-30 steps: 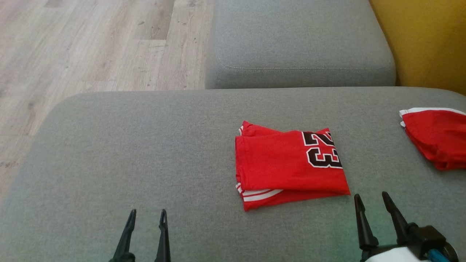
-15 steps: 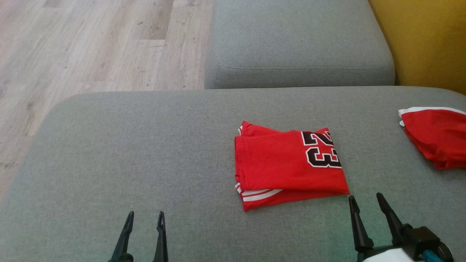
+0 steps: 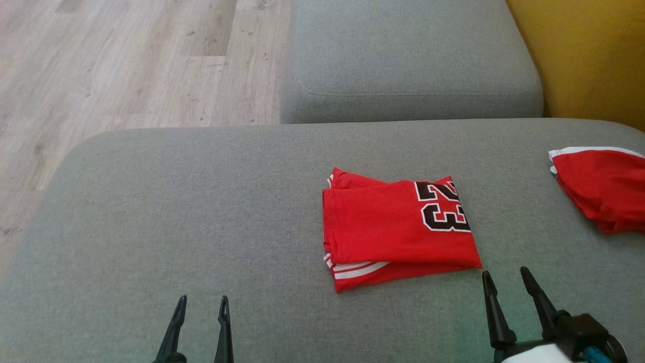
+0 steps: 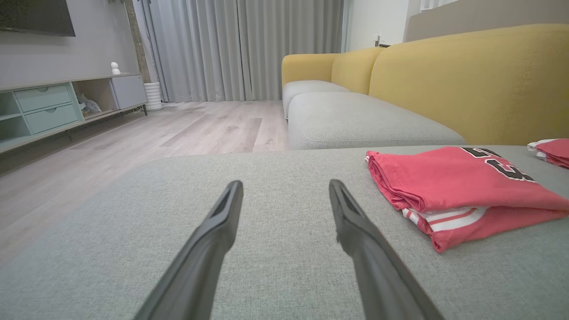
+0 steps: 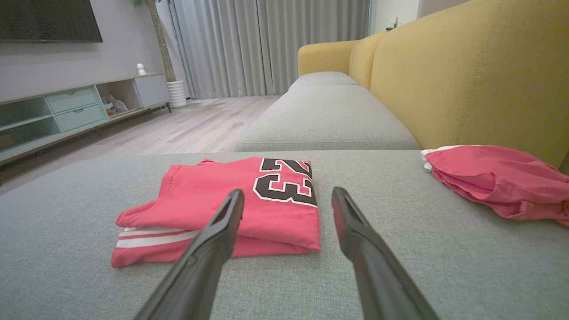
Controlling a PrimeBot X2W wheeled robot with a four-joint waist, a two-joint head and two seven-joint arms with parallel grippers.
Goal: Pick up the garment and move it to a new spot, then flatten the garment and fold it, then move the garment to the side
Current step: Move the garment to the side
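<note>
Head view: I read "23" on the folded red jersey, lying on the grey fabric sofa cushion. Left wrist view: my left claw gapes empty, left of the jersey. Right wrist view: my right claw is spread wide, empty, just short of the jersey.

Home living room: yellow sofa, TV console, curtains, wood floor.

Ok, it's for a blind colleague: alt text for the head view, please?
A folded red jersey numbered 23 lies on a grey cushion. The left gripper and right gripper sit open and empty near the bottom edge; a second red garment lies far right.
</note>
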